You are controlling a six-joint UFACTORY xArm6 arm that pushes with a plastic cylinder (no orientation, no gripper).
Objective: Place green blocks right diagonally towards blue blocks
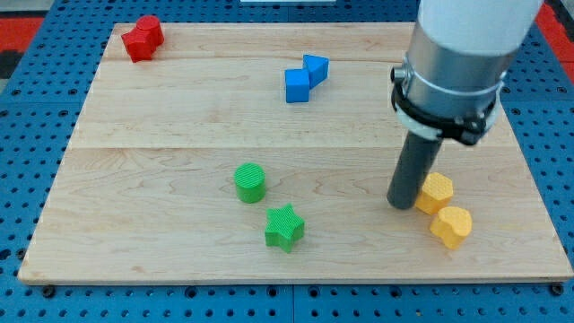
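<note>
A pale wooden board [161, 135] fills most of the view, lying on a blue mat [36, 126]. The arm [466, 54] comes down from the view's top right and ends in a dark rod; my tip [402, 205] rests on the board at the right, just beside and seemingly touching the upper of two yellow blocks [438, 192]. The rod has no jaws to spread or press, and it grips nothing. The lower yellow block [451, 226] sits against the first.

The green cylinder [250, 182] stands near the board's middle, with the green star [285, 227] just below and to its right, close but apart. Both lie well left of my tip.

The blue cube [297, 86] and a blue wedge-like block [316, 67] touch each other near the top centre. Two red blocks [143, 38] huddle in the top left corner, their shapes hard to tell.
</note>
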